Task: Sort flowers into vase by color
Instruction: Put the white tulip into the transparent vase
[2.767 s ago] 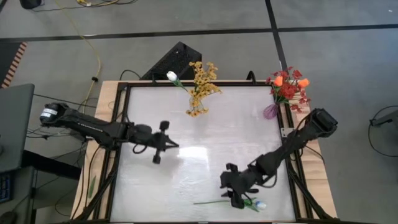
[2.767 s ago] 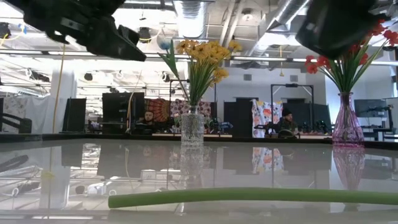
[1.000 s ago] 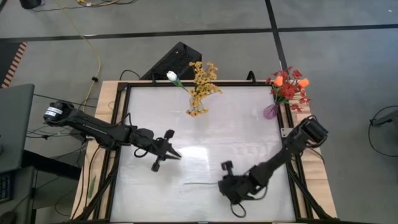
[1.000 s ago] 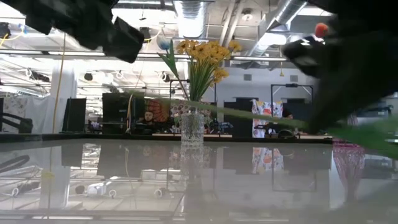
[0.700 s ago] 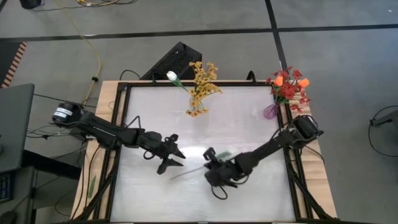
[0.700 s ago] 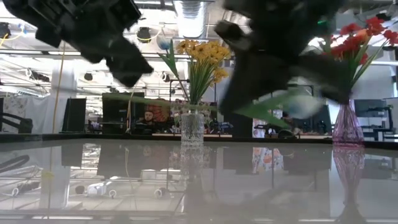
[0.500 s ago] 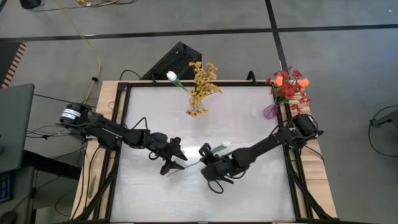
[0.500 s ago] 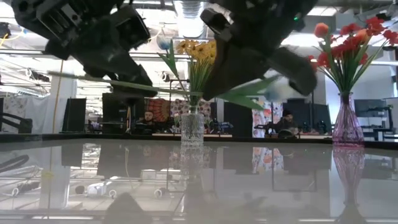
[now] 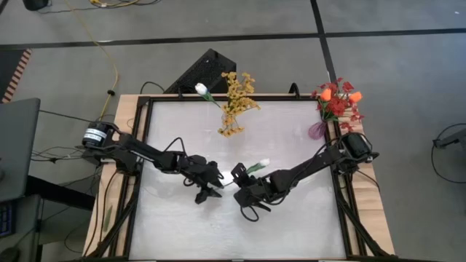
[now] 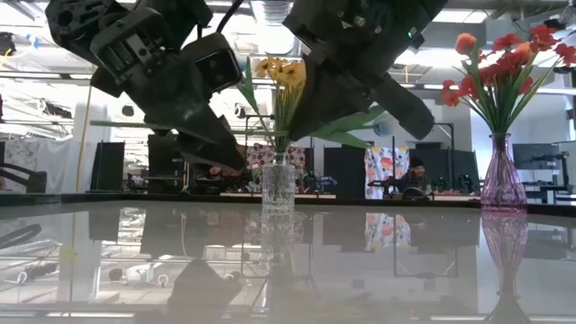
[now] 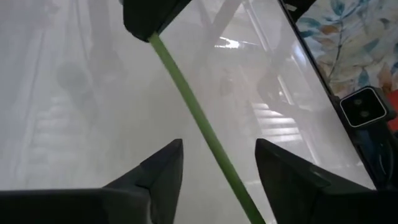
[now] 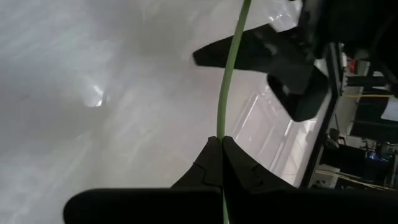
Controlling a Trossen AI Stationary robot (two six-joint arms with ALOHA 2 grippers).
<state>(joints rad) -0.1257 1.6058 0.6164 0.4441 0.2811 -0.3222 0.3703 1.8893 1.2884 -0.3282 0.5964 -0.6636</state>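
A white tulip bud flower (image 9: 263, 162) on a long green stem (image 11: 193, 109) hangs above the table's middle, with my right gripper (image 12: 221, 142) shut on the stem. My left gripper (image 11: 217, 149) is open. Its two fingers stand on either side of the stem's free end without touching it. In the high view the two grippers (image 9: 213, 188) (image 9: 237, 181) face each other. A clear vase (image 10: 278, 184) with yellow sprays and a white bud stands at the far middle. A purple vase (image 10: 502, 184) with red and orange flowers stands at the far right. My right gripper pinches the stem (image 12: 220, 124) between its two shut fingers, partway along its length. The fingers slant down from the table's right, and the stem runs out past their tips. The flower is lifted clear of the table, about level, with its bud end toward the right.
The white tabletop (image 9: 291, 218) has a dark frame around its edges. A black box (image 9: 207, 73) lies beyond the far edge. The room behind the table holds screens and seated people (image 10: 414, 175).
My right gripper has carried the flower up from near the front edge toward the table's middle, and the stem has swung so that it points at the left arm. My left gripper has moved right toward the stem and opened; its fingers now stand around the stem's free end.
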